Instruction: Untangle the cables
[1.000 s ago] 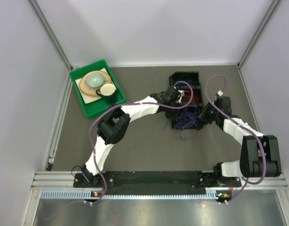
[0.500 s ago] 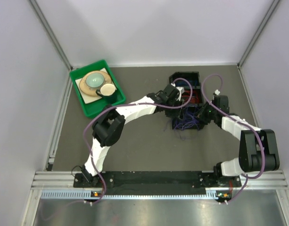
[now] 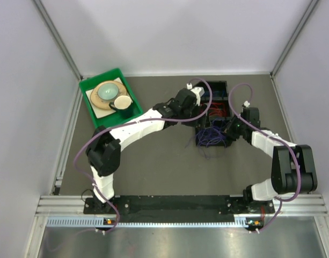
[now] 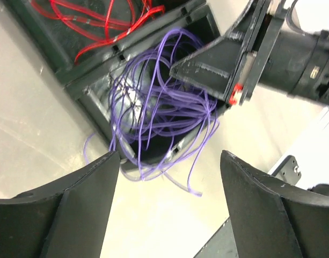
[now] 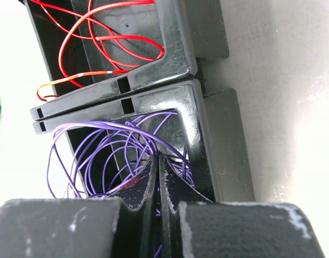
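Observation:
The cables lie in a black compartment box (image 3: pixel 211 84). Red cables (image 3: pixel 218 110) (image 4: pixel 100 21) (image 5: pixel 105 43) fill one section. Purple cables (image 3: pixel 210 141) (image 4: pixel 159 113) (image 5: pixel 100 150) loop out of the nearest section, and a few strands spill onto the table. My left gripper (image 3: pixel 200 102) (image 4: pixel 169 156) hangs open above the box's near corner with nothing between its fingers. My right gripper (image 3: pixel 227 129) (image 5: pixel 158 157) reaches into the purple section, shut inside the loops with a purple strand showing in the slit between its fingers. It also appears in the left wrist view as the right gripper (image 4: pixel 207 70).
A green tray (image 3: pixel 88 107) holding a plate and bowl stands at the back left. Grey walls close in the table on three sides. The arms' mauve hoses (image 3: pixel 236 102) arch over the box.
My left gripper has opened from shut and pulled back up and away from the box. The right gripper has edged slightly left, still shut.

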Controlling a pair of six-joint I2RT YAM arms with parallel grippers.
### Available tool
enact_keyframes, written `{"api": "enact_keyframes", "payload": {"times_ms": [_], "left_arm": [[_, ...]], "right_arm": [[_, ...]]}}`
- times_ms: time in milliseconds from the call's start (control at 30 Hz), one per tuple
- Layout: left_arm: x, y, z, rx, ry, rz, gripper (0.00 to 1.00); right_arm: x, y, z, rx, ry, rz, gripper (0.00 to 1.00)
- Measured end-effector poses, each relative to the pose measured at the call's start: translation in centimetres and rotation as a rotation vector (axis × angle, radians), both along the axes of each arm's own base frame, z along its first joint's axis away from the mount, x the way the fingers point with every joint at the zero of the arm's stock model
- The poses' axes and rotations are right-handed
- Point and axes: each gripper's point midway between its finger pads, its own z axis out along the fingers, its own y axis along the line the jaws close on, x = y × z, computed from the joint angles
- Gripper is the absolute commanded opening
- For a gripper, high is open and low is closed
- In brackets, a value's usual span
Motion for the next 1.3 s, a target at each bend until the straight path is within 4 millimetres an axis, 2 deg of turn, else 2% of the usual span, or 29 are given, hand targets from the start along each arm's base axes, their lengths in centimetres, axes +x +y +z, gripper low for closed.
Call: {"api": "enact_keyframes", "payload": {"times_ms": [133,300,567,700,767,900,1033,1167,1300], "left_arm": [[-1.4,1.6,-0.2,0.011,0.001,0.005,0.81],[-4.4,2.9,-1.7,0.054,0.007,-0.006,0.8],[-9.6,1.6,-4.1,0.159,-0.104,-0.032,0.82],[-11.0,0.1,-4.2,0.183,-0.19,-0.012,0.82],[-10.8,-0.3,-4.8,0.2,-0.214,0.011,0.81],[-9.1,-1.0,-6.9,0.263,-0.258,0.076,0.79],[-7.5,-0.5,-9.1,0.353,-0.316,0.152,0.79],[-6.6,0.4,-10.0,0.41,-0.361,0.202,0.79],[-5.9,0.2,-10.6,0.409,-0.37,0.214,0.73]], "right_arm": [[0.0,0.0,0.0,-0.001,0.0,-0.001,0.0],[0.1,0.0,0.0,-0.001,-0.001,-0.002,0.0],[0.1,0.0,0.0,-0.001,-0.001,-0.001,0.0],[0.1,0.0,0.0,-0.001,-0.001,-0.002,0.0],[0.1,0.0,0.0,0.0,-0.001,-0.001,0.0],[0.1,0.0,0.0,0.001,-0.001,-0.001,0.0],[0.1,0.0,0.0,0.002,-0.001,-0.001,0.0],[0.1,0.0,0.0,0.003,-0.001,0.0,0.0],[0.1,0.0,0.1,0.003,-0.001,0.0,0.0]]}}
